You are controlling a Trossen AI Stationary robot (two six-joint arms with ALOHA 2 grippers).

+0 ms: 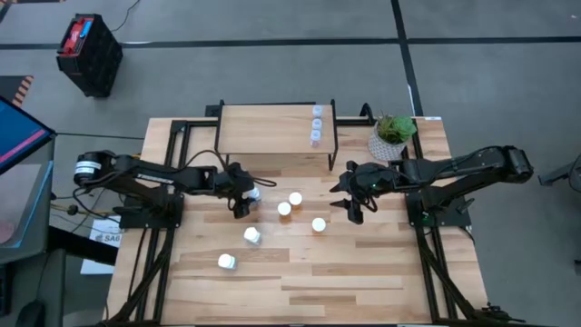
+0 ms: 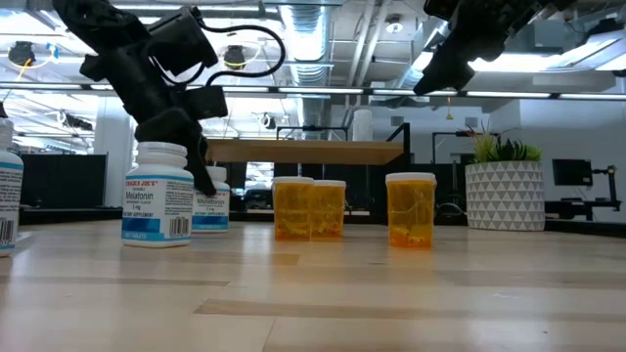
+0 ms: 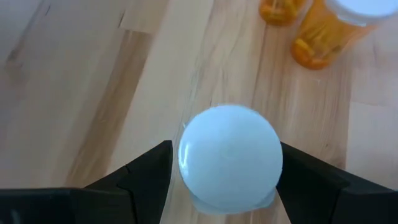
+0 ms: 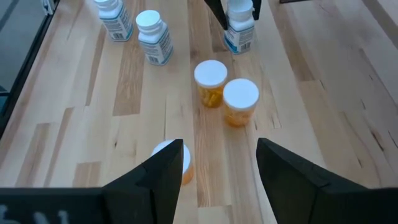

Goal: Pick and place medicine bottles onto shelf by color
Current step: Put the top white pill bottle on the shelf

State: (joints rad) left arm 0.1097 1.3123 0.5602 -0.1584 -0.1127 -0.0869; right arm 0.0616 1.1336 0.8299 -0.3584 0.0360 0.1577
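My left gripper (image 1: 245, 198) is open, pointing down, with its fingers on either side of the cap of a white blue-labelled bottle (image 3: 229, 155) that stands upright on the table (image 2: 210, 205). Two more white bottles (image 1: 251, 235) (image 1: 226, 262) stand nearer the table's near edge. Three orange bottles (image 1: 295, 198) (image 1: 284, 209) (image 1: 319, 224) stand mid-table. Three small clear bottles (image 1: 316, 124) stand on the shelf's (image 1: 272, 129) right end. My right gripper (image 1: 354, 195) is open and empty, raised above the table (image 2: 440, 68), right of the orange bottles. My left gripper comes down from above with one finger (image 3: 305, 180) against the rim of the bottle's white cap (image 3: 273, 155). A thin gap shows at the other finger (image 3: 152, 177), so I cannot tell whether it touches. The bottle stands upright on the table.
A white patterned plant pot (image 1: 392, 136) stands at the far right, beside the shelf. In the right wrist view one orange bottle (image 4: 180, 163) is partly behind a finger. Bare tabletop lies toward the near edge (image 1: 363, 282).
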